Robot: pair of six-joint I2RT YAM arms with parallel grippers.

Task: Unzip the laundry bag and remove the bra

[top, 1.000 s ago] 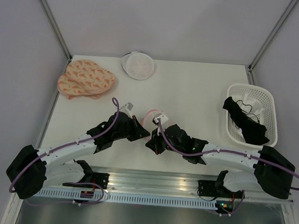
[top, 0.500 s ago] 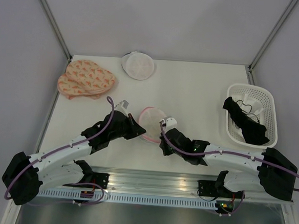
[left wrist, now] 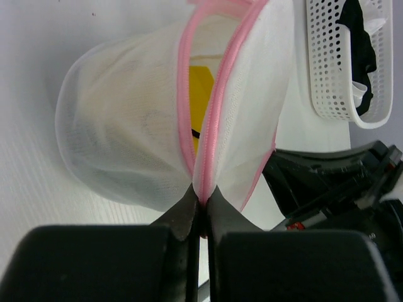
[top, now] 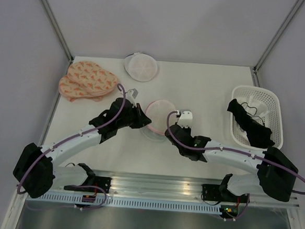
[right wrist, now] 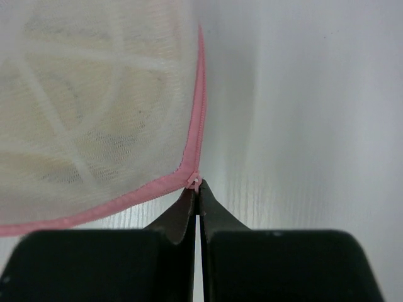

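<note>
The left tool is clenched on the pink zip edge of the laundry bag. The right tool pinches the bag's pink edge. From above, the bag is held mid-frame above the counter, slightly higher than half a second ago.

Right pincer shifted rightward, away from left pincer; laundry bag between them now spread wider.

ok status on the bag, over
Left tool shut on bag at its pink edge. Right tool shut on bag's pink edge. Bag part open, yellow item inside, not out. Basket off right, apart.
</note>
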